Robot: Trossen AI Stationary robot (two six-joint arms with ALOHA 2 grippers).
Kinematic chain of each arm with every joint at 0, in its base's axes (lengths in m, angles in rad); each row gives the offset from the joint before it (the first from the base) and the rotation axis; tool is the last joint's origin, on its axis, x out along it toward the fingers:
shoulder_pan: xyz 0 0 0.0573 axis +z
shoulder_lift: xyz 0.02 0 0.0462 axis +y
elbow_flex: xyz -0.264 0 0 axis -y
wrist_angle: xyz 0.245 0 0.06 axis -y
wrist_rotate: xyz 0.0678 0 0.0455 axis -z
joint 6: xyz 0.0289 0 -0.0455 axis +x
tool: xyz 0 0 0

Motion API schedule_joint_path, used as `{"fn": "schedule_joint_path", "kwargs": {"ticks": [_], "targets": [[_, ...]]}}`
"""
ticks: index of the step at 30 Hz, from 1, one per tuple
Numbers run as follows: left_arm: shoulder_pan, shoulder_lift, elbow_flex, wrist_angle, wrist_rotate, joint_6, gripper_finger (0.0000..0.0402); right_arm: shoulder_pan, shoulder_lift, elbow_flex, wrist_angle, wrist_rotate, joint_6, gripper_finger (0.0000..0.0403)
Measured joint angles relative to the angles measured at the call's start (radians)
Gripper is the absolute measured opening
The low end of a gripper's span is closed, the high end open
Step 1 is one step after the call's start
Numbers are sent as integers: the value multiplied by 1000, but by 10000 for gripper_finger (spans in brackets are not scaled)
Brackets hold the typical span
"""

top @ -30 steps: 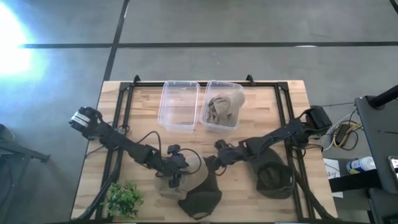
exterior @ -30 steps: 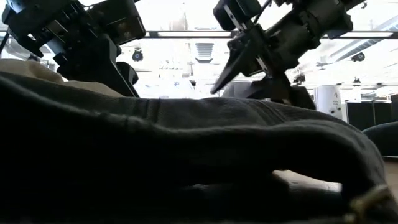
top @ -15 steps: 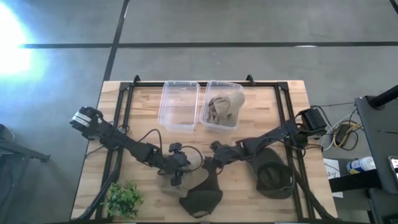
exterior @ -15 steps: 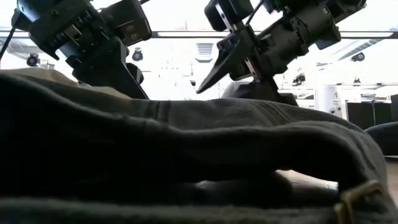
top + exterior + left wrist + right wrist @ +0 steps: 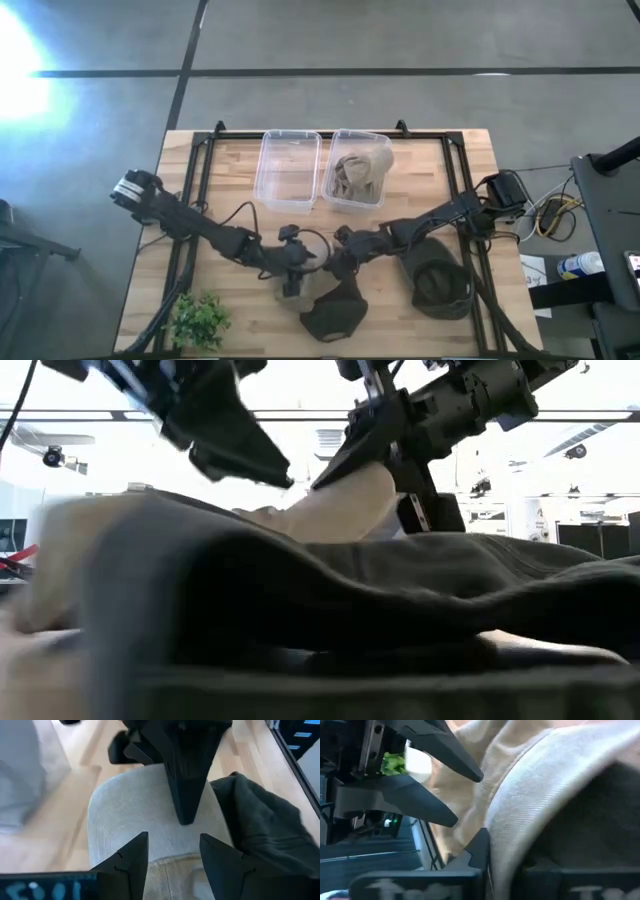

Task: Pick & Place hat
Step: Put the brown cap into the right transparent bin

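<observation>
A wooden table (image 5: 215, 180); at lower centre, the right gripper (image 5: 335, 262) pinches a beige hat's (image 5: 135, 815) edge to lift it, while the left gripper (image 5: 292, 283) hovers open over it.

place: probably lab/workshop | cues: concrete floor (image 5: 400, 40), ceiling lights (image 5: 330, 435), framed table (image 5: 470, 160)

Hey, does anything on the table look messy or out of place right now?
Yes. Near the front edge, a beige hat lies partly over a crumpled dark olive hat, with both grippers crowded over the pile. Another dark hat lies loose to the right, and one clear bin holds nothing.
</observation>
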Motion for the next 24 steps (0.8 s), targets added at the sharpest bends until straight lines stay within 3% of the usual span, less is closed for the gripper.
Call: {"fn": "schedule_joint_path", "kwargs": {"ticks": [6,12,14,20,24], "targets": [[0,-69,141,-287,-67,19,172,-15,-108,-1,-21,2,-66,14],[-6,-160,285,-497,-160,-18,172,-33,-323,-1,-59,66,-185,14],[-7,-188,310,-527,-174,-48,172,-40,-422,-1,-126,162,-227,14],[-11,-275,313,-528,-198,-117,172,-48,-681,0,-307,648,-375,14],[-12,-301,276,-547,-237,-136,172,-76,-801,2,-357,815,-443,14]]}}
